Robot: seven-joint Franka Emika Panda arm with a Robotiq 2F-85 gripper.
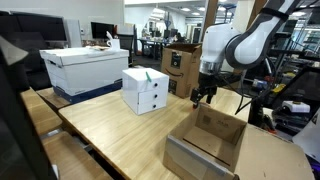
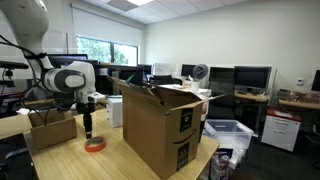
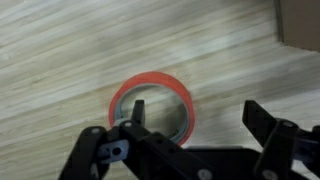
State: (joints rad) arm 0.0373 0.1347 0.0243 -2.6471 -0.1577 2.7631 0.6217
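Two cardboard boxes hem in the spot. Going left to right in an exterior view: a low open box (image 2: 50, 130), then the pincer (image 2: 88, 131), then a tall brown box (image 2: 160, 130) with its flaps up. Between them is a bare strip of pale wood-grain tabletop (image 2: 110, 160), so decent room to move. The red tape roll (image 2: 95, 145) lies flat there, a thin glossy ring, apart from both boxes. The pincer hangs right over it, released, gripping nothing. In the wrist view one black finger (image 3: 137, 108) sits over the ring's hole, the other outside its rim. Touching or not, can't tell.
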